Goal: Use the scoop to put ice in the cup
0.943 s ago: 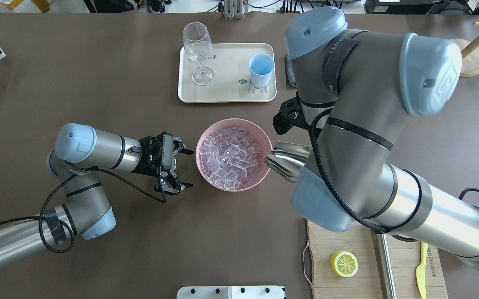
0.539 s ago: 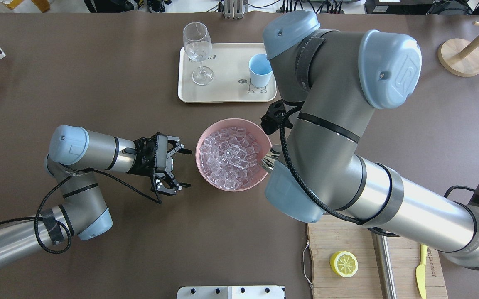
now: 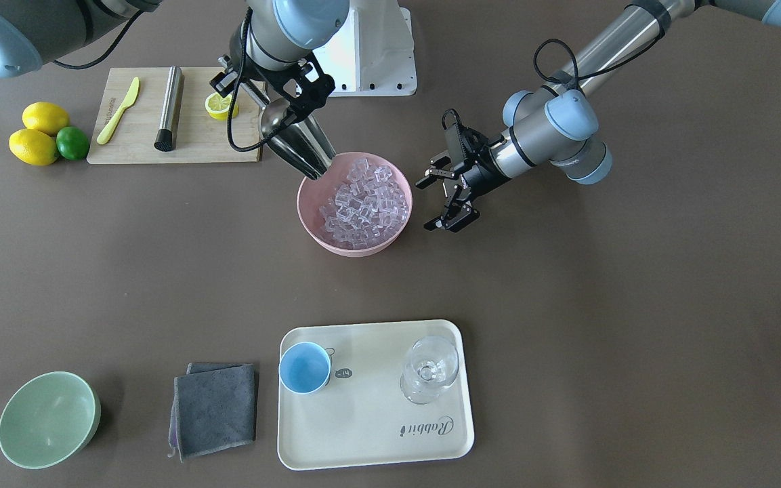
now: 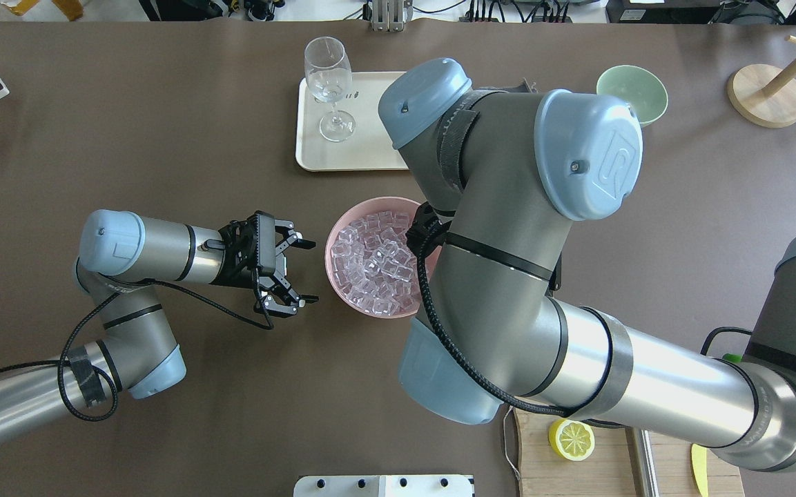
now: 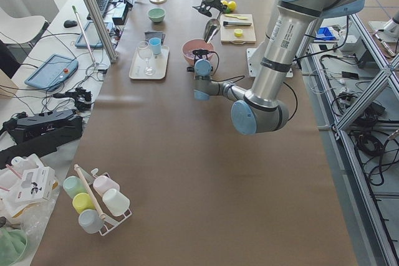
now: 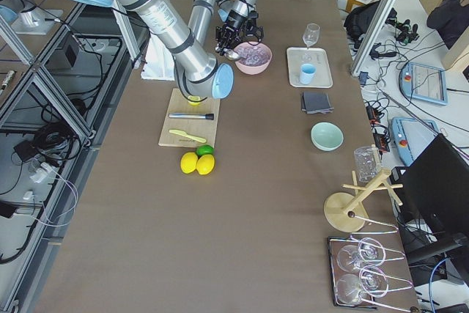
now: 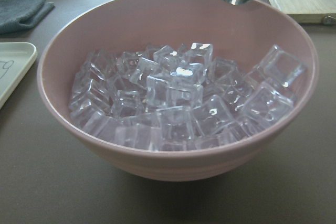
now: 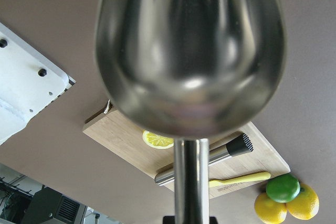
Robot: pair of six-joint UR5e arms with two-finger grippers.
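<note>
Right gripper (image 3: 276, 102) holds scoop (image 3: 301, 148); tray (image 3: 363, 423) reads "Rabbit".

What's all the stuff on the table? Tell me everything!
pink bowl: one, pink, mid-table
ice: many, clear, in pink bowl
scoop: one, steel, tip at bowl's rim
tray: one, cream, far from robot
cup: one, light blue, on tray
stemmed glass: one, clear, on tray
cloth: one, grey, beside tray
green bowl: one, pale green, past cloth
cutting board: one, wooden, near robot's base
whole lemons: two, yellow, beside board
half lemon: one, yellow, on board
lime: one, green, next to lemons
knife: one, yellow, on board
rod: one, steel, black-tipped, on board
left gripper: one, black, open beside bowl
right gripper: one, black, shut on scoop
</note>
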